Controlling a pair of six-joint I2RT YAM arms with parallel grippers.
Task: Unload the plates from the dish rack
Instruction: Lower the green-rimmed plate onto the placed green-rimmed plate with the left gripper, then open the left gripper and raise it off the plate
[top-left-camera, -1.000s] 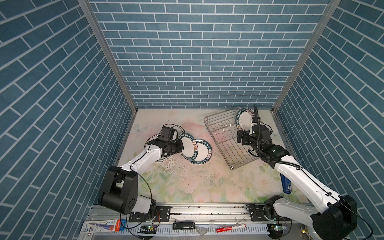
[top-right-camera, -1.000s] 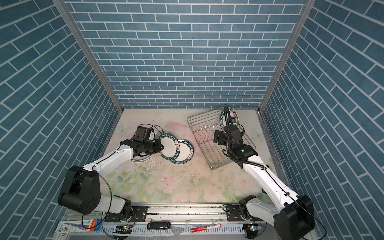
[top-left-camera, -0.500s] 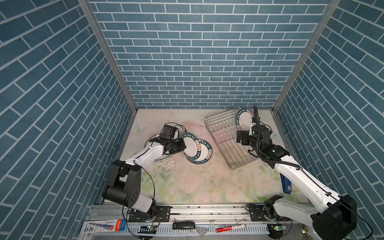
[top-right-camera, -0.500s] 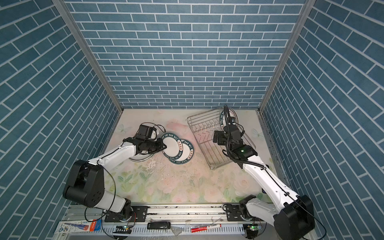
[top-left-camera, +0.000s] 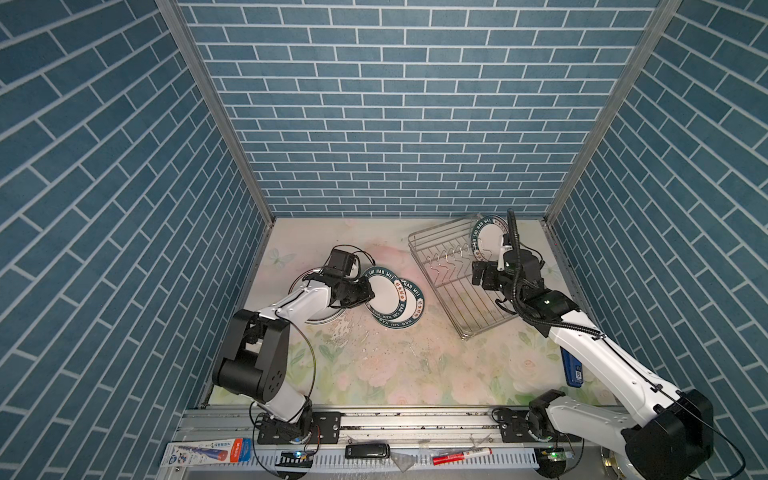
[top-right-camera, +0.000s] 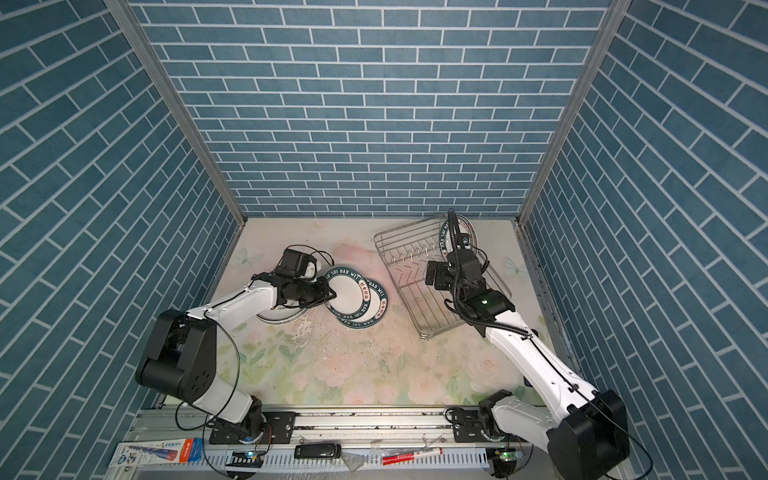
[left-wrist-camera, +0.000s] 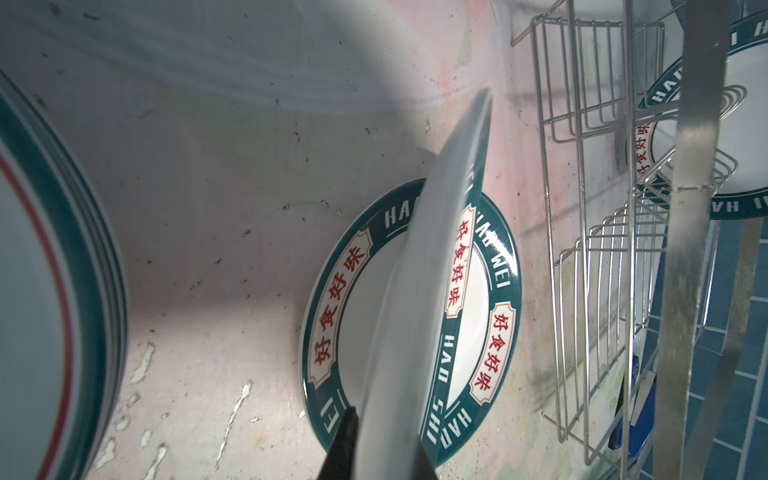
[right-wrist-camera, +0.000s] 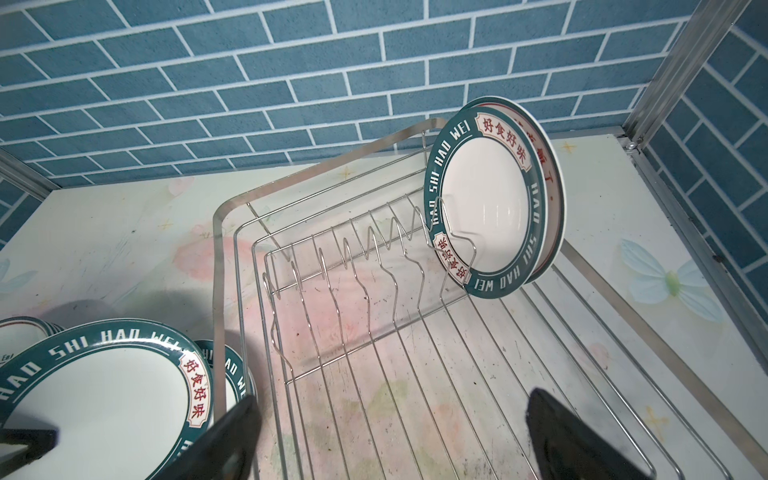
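On the left, the left gripper (top-left-camera: 369, 296) pinches, fingers (left-wrist-camera: 345, 440) narrow, the rim of a round white plate with a dark green lettered rim (top-left-camera: 384, 289), slanted over a matching plate (top-left-camera: 411, 308) lying flat on the floral tabletop (top-left-camera: 415, 365). Further right, the right gripper (right-wrist-camera: 395, 436) hangs wide open over the shiny silver wire dish rack (top-left-camera: 455, 299), well short of two green-rimmed plates (right-wrist-camera: 486, 208) standing at its far end.
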